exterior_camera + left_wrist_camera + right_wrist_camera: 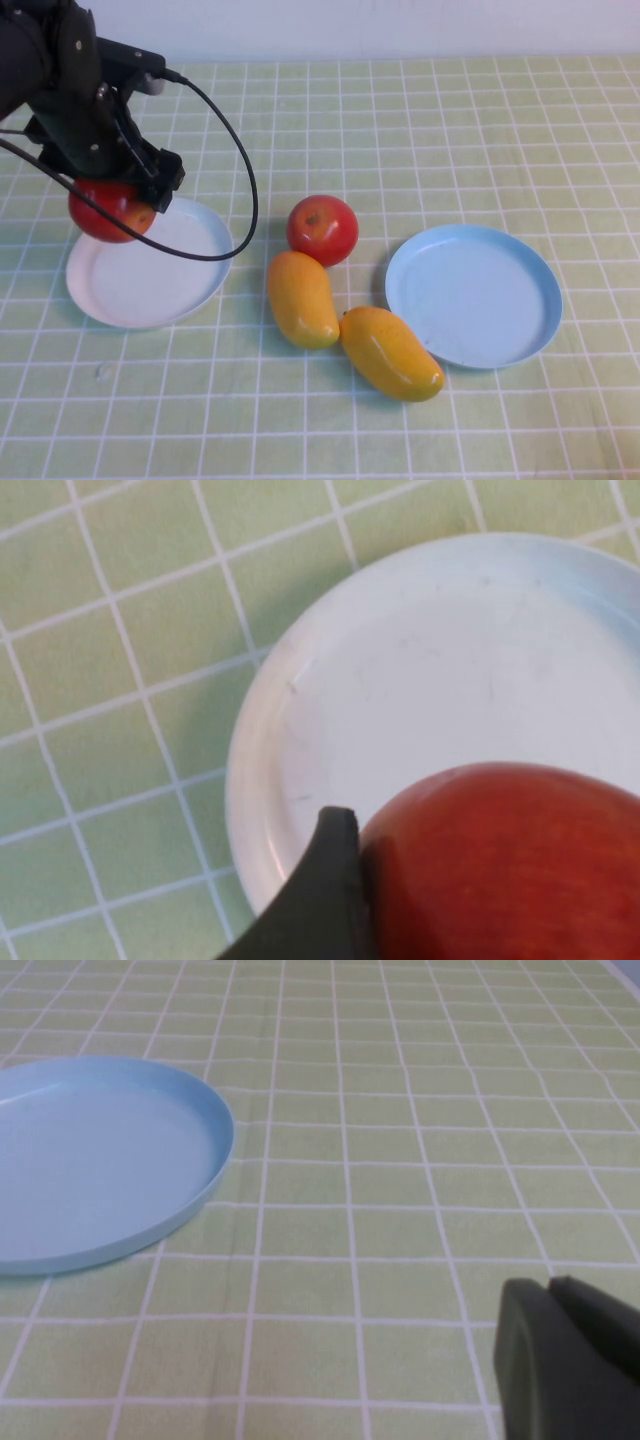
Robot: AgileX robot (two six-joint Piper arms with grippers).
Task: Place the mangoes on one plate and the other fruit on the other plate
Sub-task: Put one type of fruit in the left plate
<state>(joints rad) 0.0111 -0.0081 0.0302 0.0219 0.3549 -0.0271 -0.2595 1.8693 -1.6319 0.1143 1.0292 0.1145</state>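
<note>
— At the left of the frame, how far along is it?

— Nearly done, I'd say. The left end effector (118, 200) is letting go of one round glossy red apple (108, 209) above the shallow white plate's (150, 290) rim; nothing lies on it.

— The rest?

— Second red apple (323, 229) and both yellow-orange oval mangoes (301, 298) (391, 352) sit mid-table; the light blue plate (473, 296) is bare. The right end effector (560, 1360) idles low near it, fingers together.
</note>
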